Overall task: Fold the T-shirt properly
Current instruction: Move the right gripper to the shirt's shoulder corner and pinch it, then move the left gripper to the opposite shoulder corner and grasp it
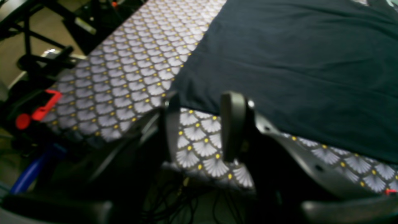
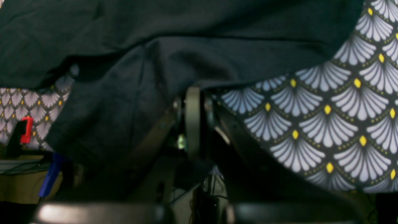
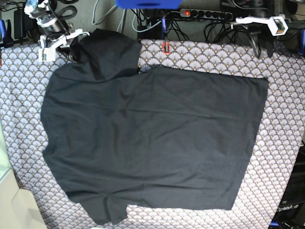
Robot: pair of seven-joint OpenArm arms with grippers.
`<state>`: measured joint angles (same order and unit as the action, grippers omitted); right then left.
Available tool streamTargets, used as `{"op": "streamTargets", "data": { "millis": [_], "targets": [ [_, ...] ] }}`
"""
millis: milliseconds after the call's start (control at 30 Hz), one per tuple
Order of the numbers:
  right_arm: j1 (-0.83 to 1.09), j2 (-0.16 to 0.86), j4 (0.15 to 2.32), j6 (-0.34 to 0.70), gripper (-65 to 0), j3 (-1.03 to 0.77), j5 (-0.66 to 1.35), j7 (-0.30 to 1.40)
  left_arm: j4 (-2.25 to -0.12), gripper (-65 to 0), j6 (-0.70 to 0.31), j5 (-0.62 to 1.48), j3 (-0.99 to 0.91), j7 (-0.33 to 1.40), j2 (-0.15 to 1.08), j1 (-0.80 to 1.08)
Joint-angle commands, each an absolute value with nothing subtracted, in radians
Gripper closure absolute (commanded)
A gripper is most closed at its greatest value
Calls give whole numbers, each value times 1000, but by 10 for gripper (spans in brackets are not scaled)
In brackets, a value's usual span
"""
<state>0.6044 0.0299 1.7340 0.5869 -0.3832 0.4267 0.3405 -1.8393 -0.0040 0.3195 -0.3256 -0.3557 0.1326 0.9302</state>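
The black T-shirt (image 3: 152, 138) lies spread flat on the patterned tablecloth (image 3: 286, 143). One sleeve (image 3: 107, 52) at the far left is raised toward my right gripper (image 3: 71, 40). In the right wrist view that gripper (image 2: 192, 93) is shut on the sleeve's fabric (image 2: 118, 102), which hangs down on its left above the cloth. My left gripper (image 1: 202, 102) is open, its two dark fingers (image 1: 233, 124) hanging above the cloth beside the shirt's hem corner (image 1: 186, 99) at the table's far edge. In the base view it (image 3: 252, 21) is at the far right.
A power strip (image 3: 205, 13) and several cables lie behind the table. A red clamp (image 1: 43, 107) and a blue handle (image 1: 28, 174) sit off the table's edge. A red clip (image 3: 166, 46) stands at the far edge, near the end of the raised sleeve.
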Motion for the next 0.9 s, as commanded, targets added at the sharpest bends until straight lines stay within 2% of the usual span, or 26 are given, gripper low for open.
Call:
{"op": "streamTargets", "data": {
  "millis": [0, 200, 333, 867],
  "targets": [
    [610, 33, 1748, 601, -2, -386, 441, 317, -1853, -222, -2, 321, -332, -387, 136, 943],
    [627, 30, 1724, 602, -98, -389, 446, 315, -1853, -222, -4, 321, -332, -387, 136, 946],
    [634, 12, 1719, 698, -101, -392, 444, 317, -1853, -222, -5, 320, -334, -387, 136, 946],
    [642, 7, 1641, 698, -100, -404, 440, 312, -1853, -222, -7, 320, -334, -387, 136, 947]
  ]
}}
